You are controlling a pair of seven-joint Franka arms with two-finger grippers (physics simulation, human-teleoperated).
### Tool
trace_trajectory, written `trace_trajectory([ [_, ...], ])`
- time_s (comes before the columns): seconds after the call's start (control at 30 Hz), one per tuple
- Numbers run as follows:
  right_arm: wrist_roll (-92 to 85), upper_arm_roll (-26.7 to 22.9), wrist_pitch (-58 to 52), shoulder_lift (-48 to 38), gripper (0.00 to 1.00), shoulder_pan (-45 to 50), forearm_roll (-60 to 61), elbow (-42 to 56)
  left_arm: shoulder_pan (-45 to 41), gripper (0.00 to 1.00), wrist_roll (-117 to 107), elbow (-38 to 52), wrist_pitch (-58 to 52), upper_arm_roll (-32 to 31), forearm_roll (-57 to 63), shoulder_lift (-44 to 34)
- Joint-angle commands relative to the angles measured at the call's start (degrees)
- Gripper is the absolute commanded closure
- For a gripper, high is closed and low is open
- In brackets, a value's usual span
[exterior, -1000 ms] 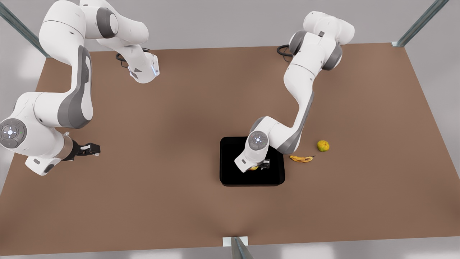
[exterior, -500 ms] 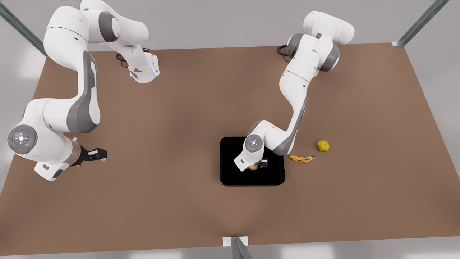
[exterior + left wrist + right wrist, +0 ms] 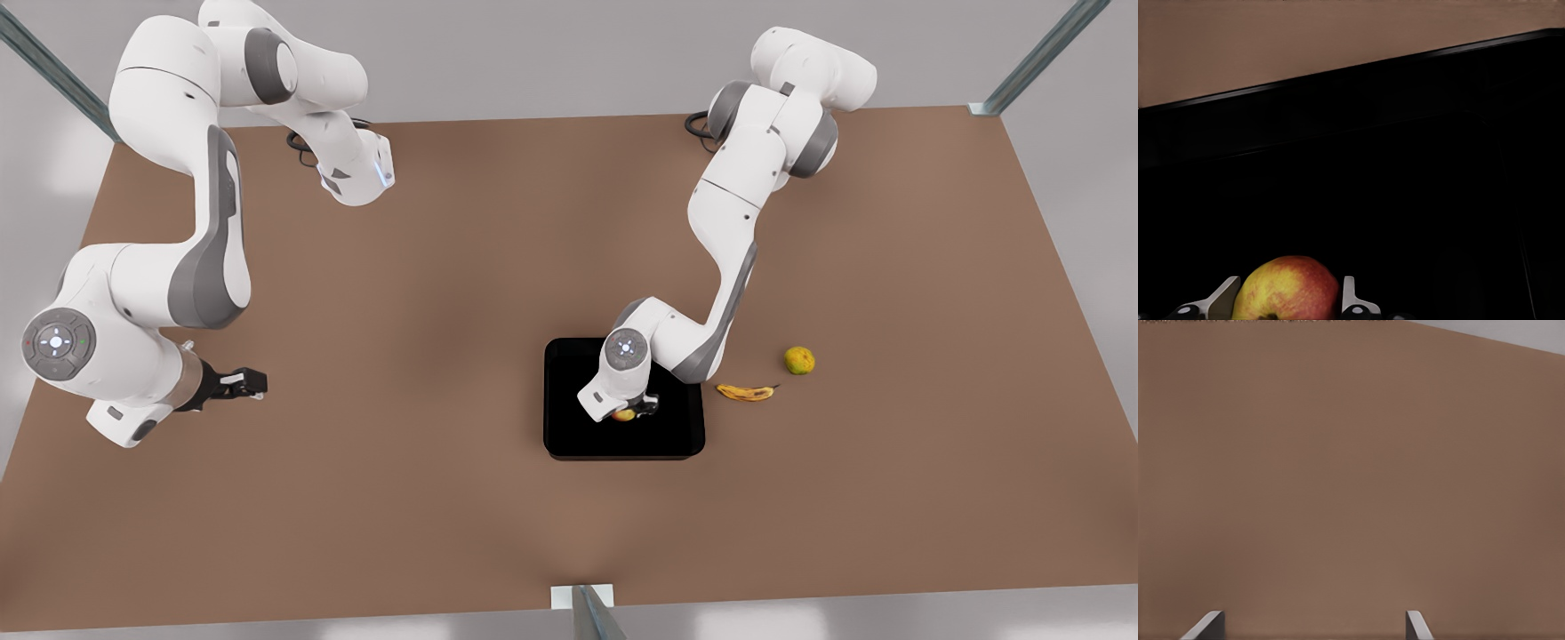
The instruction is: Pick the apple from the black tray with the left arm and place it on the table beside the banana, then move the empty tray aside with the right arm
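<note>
The red-yellow apple [image 3: 624, 414] rests in the black tray [image 3: 578, 427] right of the table's [image 3: 444, 498] middle. My left gripper [image 3: 635, 410] reaches down into the tray and is shut on the apple. In the left wrist view the apple [image 3: 1288, 290] sits between the two fingers [image 3: 1350, 293], which touch its sides, above the tray floor [image 3: 1405, 200]. The banana [image 3: 745, 392] lies on the table just to the front view's right of the tray. My right gripper [image 3: 256, 382] waits open and holding nothing over bare table at the front view's left; its fingers [image 3: 1210, 623] stand wide apart.
A yellow-green round fruit [image 3: 799, 360] lies beyond the banana, toward the front view's right. Grey posts [image 3: 1036, 58] stand at the table's corners, and another post [image 3: 591, 613] stands at the near edge. Bare brown tabletop spreads around the tray.
The left arm has lowered its gripper onto the apple in the tray. The right arm has shifted slightly toward the front view's right and then held still.
</note>
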Motion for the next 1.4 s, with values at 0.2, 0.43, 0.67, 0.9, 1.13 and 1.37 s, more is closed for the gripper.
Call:
trace_trajectory([
  [0.2,1.17,0.03,0.01,-0.04,0.0,0.01,0.02,0.03,0.18,0.26,-0.07,2.32,-9.27,0.18,1.35,-2.16],
  [0.43,1.69,0.21,0.01,-0.04,0.0,1.14,0.02,0.03,16.16,0.26,39.62,9.61,-36.52,0.0,-1.73,-10.24],
  [0.67,30.78,7.15,-4.56,-2.59,0.0,17.76,0.28,0.03,28.3,0.26,64.26,9.43,-30.29,2.28,0.73,-4.36],
  [0.9,58.53,15.23,0.8,-4.35,0.0,18.2,9.25,-14.47,30.06,0.25,66.2,9.0,-26.06,3.25,2.14,-0.75],
  [1.13,79.65,17.96,18.21,-0.39,0.02,21.36,11.36,-17.55,29.88,0.0,61.37,9.35,-26.15,3.34,2.14,-1.1],
  [1.37,78.16,17.96,25.77,6.99,0.0,21.8,3.72,-12.19,26.28,0.0,27.61,-33.99,-16.65,3.07,-13.59,-54.45],
])
